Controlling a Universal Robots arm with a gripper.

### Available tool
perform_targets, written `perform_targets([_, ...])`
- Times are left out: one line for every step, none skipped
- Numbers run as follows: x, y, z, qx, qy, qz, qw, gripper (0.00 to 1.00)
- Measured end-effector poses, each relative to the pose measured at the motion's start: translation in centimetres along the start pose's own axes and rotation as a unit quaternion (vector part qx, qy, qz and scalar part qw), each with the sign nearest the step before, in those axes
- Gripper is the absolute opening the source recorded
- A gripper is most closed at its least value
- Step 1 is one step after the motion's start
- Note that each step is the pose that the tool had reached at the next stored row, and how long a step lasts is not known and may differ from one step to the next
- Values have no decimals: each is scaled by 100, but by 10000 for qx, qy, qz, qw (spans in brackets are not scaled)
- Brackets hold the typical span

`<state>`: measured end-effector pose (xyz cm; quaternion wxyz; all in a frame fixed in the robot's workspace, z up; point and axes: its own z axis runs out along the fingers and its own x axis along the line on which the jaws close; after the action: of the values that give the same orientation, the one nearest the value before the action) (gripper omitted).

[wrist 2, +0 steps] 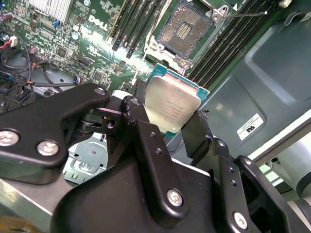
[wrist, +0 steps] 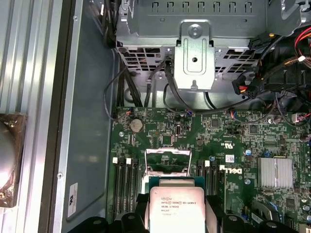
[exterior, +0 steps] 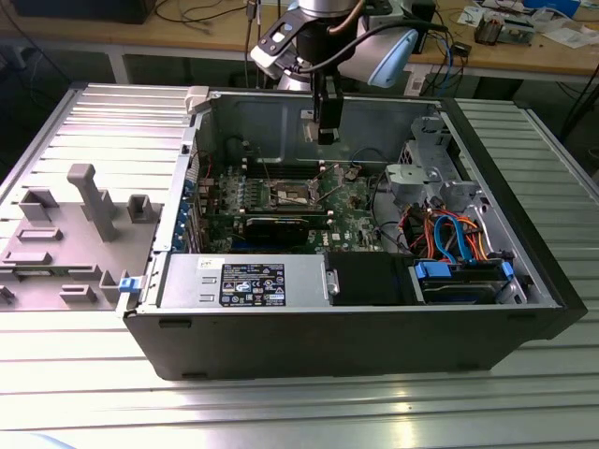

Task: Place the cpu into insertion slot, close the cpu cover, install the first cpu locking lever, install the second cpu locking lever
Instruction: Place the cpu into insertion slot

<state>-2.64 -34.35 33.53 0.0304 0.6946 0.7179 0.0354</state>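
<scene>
The gripper (wrist 2: 165,112) holds the cpu (wrist 2: 173,108) above the board; placing is the step in hand.
Its jaws are closed on two opposite edges of the chip, no wider than the chip itself; the cpu hangs clear of the green motherboard (wrist: 233,138), still apart from the insertion slot (wrist 2: 183,30), whose pin grid lies bare; the cpu cover (wrist: 167,159) seems tipped up and open, though that is hard to make out; seating, I judge, calls for squaring chip to socket and lowering it flat, gently.
</scene>
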Motion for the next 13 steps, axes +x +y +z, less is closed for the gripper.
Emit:
perform_targets([0,0,1,0,0,0,10000,54])
perform_targets([0,0,1,0,0,0,10000,54])
perform_targets([0,0,2,0,0,0,10000,54])
perform_targets([0,-1,3,0,0,0,10000,54])
perform_targets([0,0,3,0,0,0,10000,54])
perform_targets([0,0,4,0,0,0,10000,54])
perform_targets([0,-1,10,0,0,0,10000,54])
perform_targets([2,-67,55,0,-5,53,10000,54])
perform_targets([1,-83,91,0,-6,54,10000,54])
perform_targets([2,-82,92,0,-6,54,10000,54])
perform_targets([2,-84,93,0,-6,54,10000,54])
perform_targets([2,-85,94,0,-6,54,10000,54])
perform_targets([2,-85,94,0,-5,54,10000,54])
